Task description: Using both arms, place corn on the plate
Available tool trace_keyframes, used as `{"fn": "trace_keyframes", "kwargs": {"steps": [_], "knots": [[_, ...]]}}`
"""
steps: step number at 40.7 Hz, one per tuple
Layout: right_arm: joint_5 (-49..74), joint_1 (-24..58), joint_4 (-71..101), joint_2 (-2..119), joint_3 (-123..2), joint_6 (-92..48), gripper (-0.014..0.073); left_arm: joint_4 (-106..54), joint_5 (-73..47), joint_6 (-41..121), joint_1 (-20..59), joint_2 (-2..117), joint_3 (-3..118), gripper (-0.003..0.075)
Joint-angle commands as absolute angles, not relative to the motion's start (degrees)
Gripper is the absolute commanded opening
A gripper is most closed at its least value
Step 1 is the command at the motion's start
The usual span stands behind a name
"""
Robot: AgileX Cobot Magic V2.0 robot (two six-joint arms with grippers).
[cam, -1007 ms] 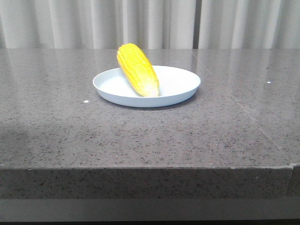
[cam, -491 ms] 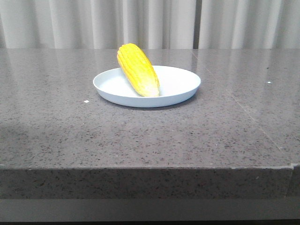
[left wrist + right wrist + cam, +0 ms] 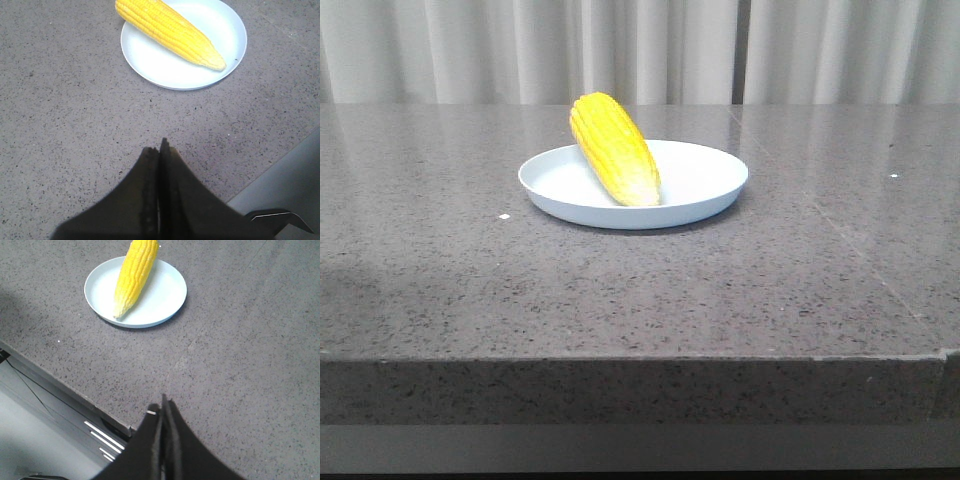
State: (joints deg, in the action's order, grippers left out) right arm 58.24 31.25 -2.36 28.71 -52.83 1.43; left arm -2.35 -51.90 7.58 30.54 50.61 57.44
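The yellow corn (image 3: 613, 148) lies on the pale blue-white plate (image 3: 705, 190), its thick end sticking out over the rim at the back left and its paler tip near the plate's front rim. Both wrist views show the same: corn (image 3: 167, 31) on plate (image 3: 155, 65), and corn (image 3: 135, 275) on plate (image 3: 167, 295). My left gripper (image 3: 159, 147) is shut with nothing in it, well back from the plate over bare table. My right gripper (image 3: 162, 404) is also shut and empty, near the table's front edge. Neither gripper shows in the front view.
The grey speckled stone table (image 3: 640, 280) carries only the plate. Its front edge (image 3: 640, 358) runs across the front view. A pale curtain (image 3: 640, 50) hangs behind. Metal frame parts (image 3: 102, 435) lie below the edge in the right wrist view.
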Motion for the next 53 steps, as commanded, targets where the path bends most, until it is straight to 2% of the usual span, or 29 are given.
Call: {"fn": "trace_keyframes", "kwargs": {"steps": [1,12,14,18,24,34,41,53], "knots": [[52.54,30.88,-3.42,29.53,-54.22,1.43,-0.0067,-2.67,-48.10,7.04,31.00,50.33,58.88,-0.0020],[52.59,30.88,-3.36,29.58,-54.22,1.43,-0.0067,-2.54,-48.06,7.04,30.87,49.87,58.47,-0.0020],[52.63,30.88,-3.36,29.58,-54.22,1.43,-0.0067,1.39,-47.14,7.04,30.20,49.44,58.24,-0.0020],[52.70,30.88,-3.36,29.58,-54.22,1.43,-0.0067,8.93,-43.88,7.04,26.82,47.36,56.90,-0.0020],[52.76,30.88,-3.36,29.58,-54.22,1.43,-0.0067,9.48,-36.93,7.04,20.08,42.49,52.63,-0.0020],[52.76,30.88,-3.36,29.58,-54.22,1.43,-0.0067,8.99,-31.30,7.04,8.66,29.92,40.60,-0.0020],[52.76,30.88,-3.36,29.58,-54.22,1.43,-0.0067,6.60,-24.33,7.04,2.29,19.79,27.49,-0.0020],[52.76,30.88,-3.36,29.58,-54.22,1.43,-0.0067,-3.27,-9.11,7.04,-1.20,3.31,6.83,-0.0020]]}}
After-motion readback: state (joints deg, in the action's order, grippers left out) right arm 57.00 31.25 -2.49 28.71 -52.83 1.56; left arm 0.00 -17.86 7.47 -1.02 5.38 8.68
